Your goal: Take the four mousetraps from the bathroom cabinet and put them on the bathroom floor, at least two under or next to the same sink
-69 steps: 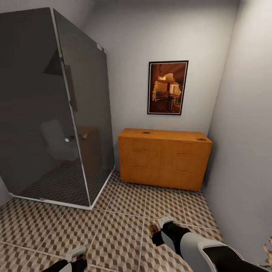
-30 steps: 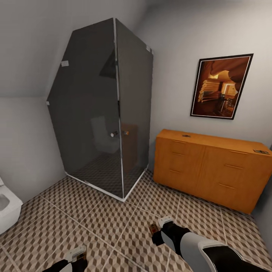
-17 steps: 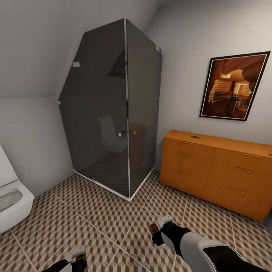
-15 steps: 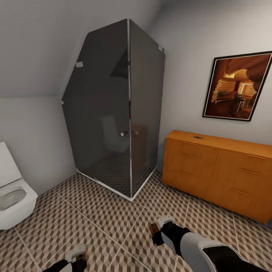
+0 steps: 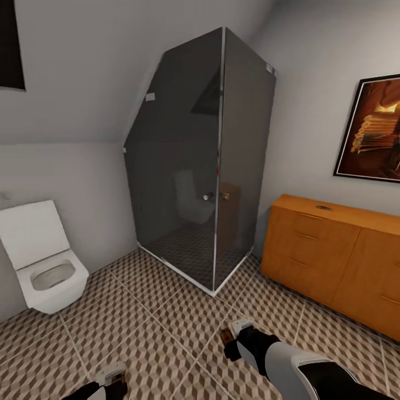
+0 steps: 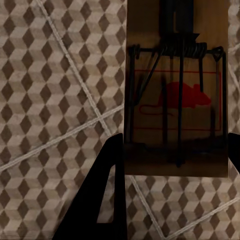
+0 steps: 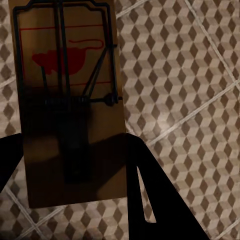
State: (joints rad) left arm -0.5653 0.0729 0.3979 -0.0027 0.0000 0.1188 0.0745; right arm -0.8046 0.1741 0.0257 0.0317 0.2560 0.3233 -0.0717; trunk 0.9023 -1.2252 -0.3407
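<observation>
Across the patterned bathroom floor [image 5: 139, 328], both arms are reaching low and forward, each claw grasping a mousetrap. At the head view's lower edge the left claw [image 5: 114, 376] is showing as a pale tip with a bit of brown board in it, and the right claw [image 5: 232, 338] is sitting further up, a small wooden piece sticking out just beside its white housing.

Seen from the left wrist, the left mousetrap [image 6: 175, 90] is lying flat between the dark fingers [image 6: 107, 190], its red mouse print and wire spring facing the camera, with cube tiles passing beneath. Seen from the right wrist, the right mousetrap [image 7: 70, 100] is likewise being gripped between dark fingers [image 7: 145, 200], its red mark and black wire bar turned toward the lens above the same tiling.

Against the far wall the orange-brown cabinet [image 5: 339, 255] is standing with its drawers closed. A small dark-wired item [image 5: 323, 208] is resting on its top near the left end; it is too small to say for certain that it is a trap.

Left of the cabinet a dark glass shower cubicle [image 5: 205, 161] is filling the corner, and a white wall-hung toilet [image 5: 47, 261] with raised lid is standing near the left wall. A framed warm-toned picture [image 5: 375, 130] is hanging above the cabinet.
</observation>
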